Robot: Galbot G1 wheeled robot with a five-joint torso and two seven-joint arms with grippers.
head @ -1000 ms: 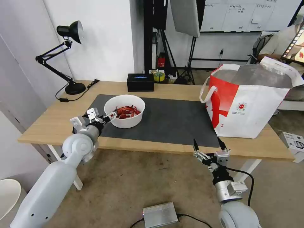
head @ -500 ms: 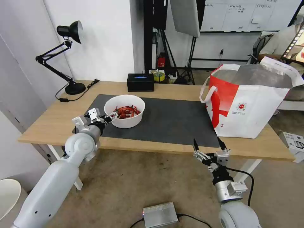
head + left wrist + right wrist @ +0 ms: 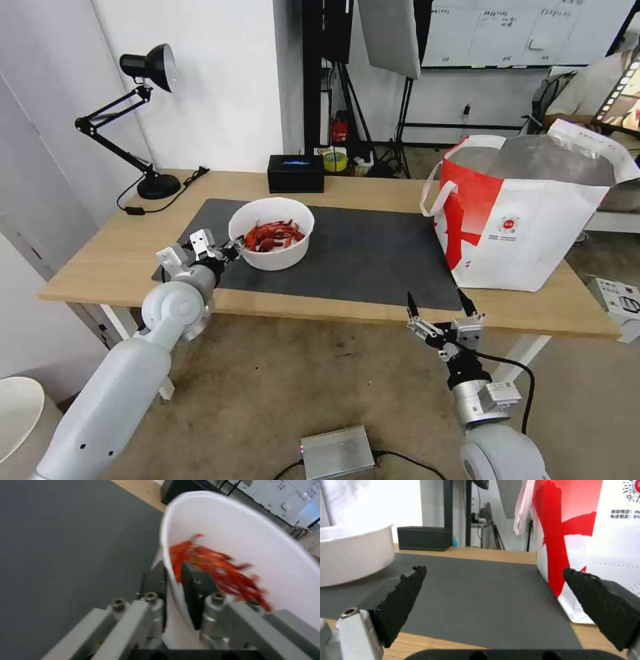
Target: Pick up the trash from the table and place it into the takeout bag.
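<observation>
The left gripper (image 3: 235,248) is pinching the bowl (image 3: 272,233) rim at nine o'clock (tilting it); the right gripper (image 3: 437,308) is hanging spread.

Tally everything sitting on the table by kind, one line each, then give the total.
Bowl of crayfish shells: 1, rim clamped by the left gripper
Takeout bag: 1
Black box: 1
Desk lamp: 1
Dark mat: 1
Total: 5
</observation>
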